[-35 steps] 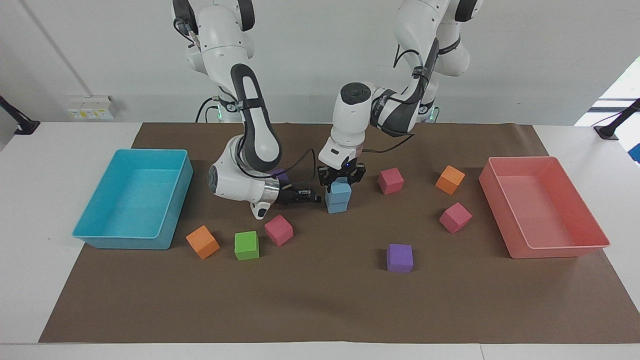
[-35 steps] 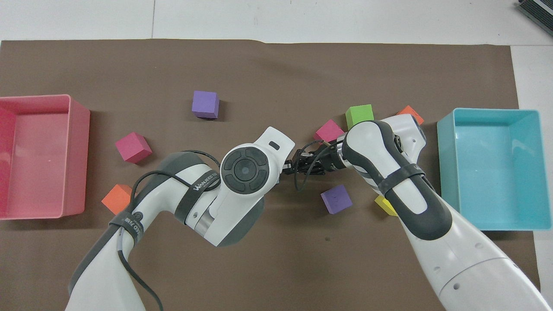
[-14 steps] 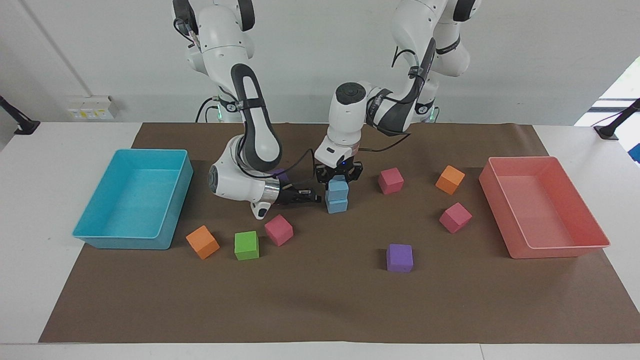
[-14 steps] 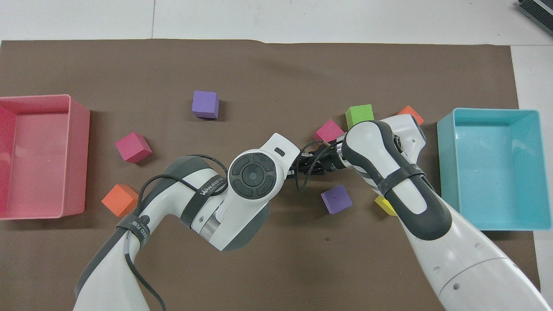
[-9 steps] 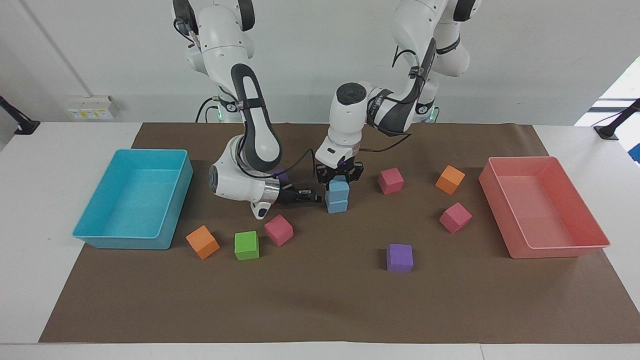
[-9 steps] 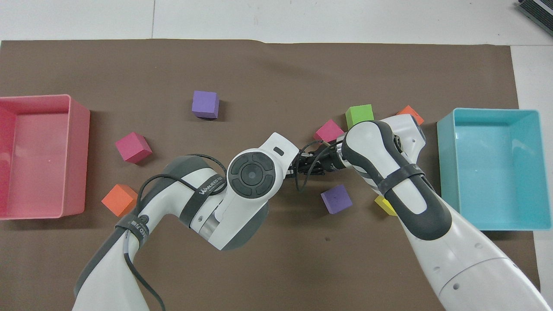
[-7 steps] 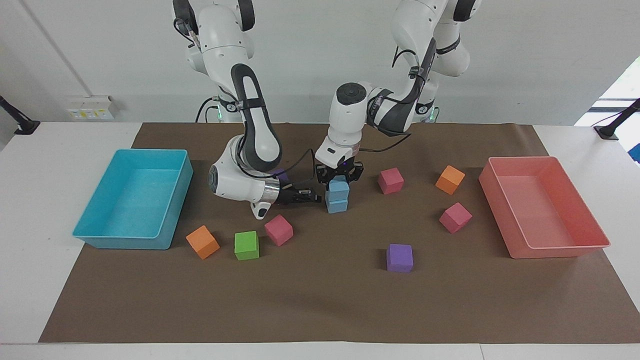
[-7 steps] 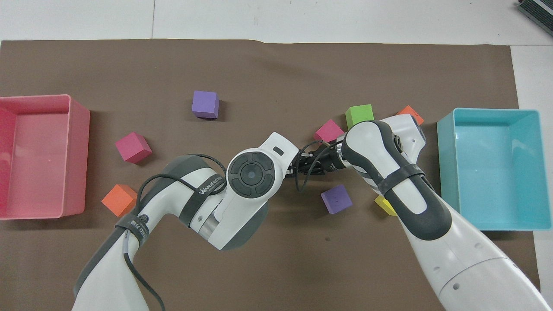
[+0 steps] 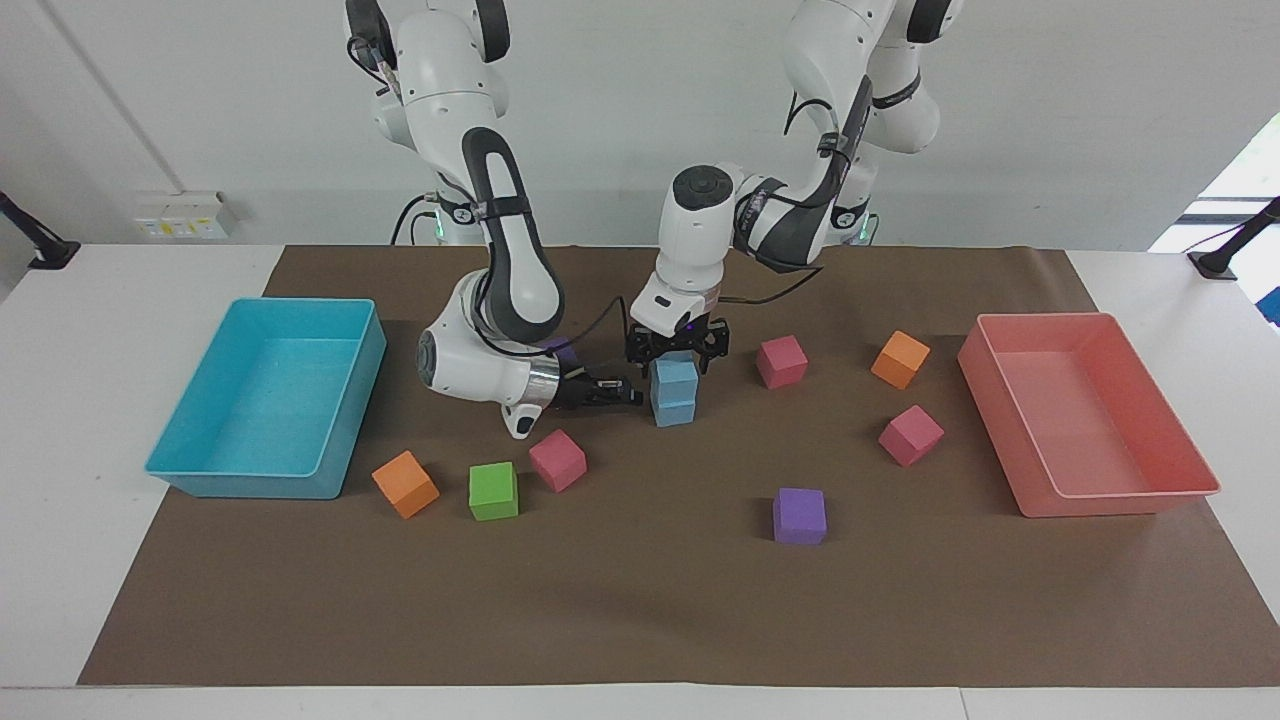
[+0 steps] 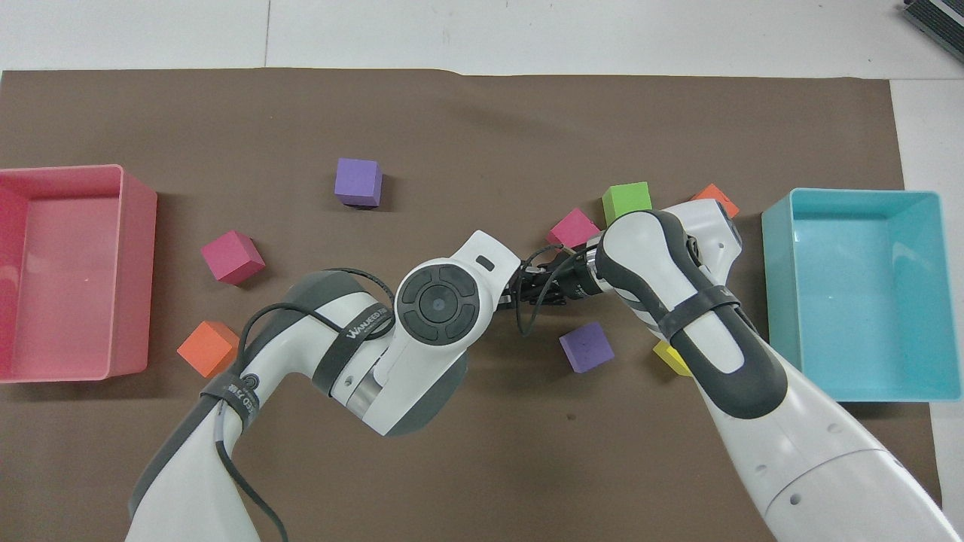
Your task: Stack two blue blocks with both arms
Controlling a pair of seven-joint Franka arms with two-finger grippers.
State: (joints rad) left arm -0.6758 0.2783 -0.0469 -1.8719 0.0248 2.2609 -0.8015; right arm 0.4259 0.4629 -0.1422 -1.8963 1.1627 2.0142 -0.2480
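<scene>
The two blue blocks stand stacked mid-table in the facing view, the upper blue block [image 9: 675, 378] on the lower blue block [image 9: 675, 408]. My left gripper [image 9: 677, 358] points down over the stack, open, its fingers spread at either side of the upper block's top. My right gripper [image 9: 632, 394] slants down low beside the lower block, toward the right arm's end, tips just short of it. In the overhead view the left arm's wrist [image 10: 440, 301] hides the stack, and the right gripper [image 10: 527, 290] shows beside that wrist.
A cyan tray [image 9: 250, 482] sits at the right arm's end and a pink tray [image 9: 1120, 502] at the left arm's end. Loose cubes lie around: magenta [image 9: 557, 460], green [image 9: 493, 490], orange [image 9: 405, 484], purple [image 9: 799, 515], magenta [image 9: 781, 361], orange [image 9: 900, 359], magenta [image 9: 910, 435], purple, and yellow [image 10: 669, 360].
My left gripper's fingers have spread apart from the upper blue block, which stays on the lower one. The right arm has not moved.
</scene>
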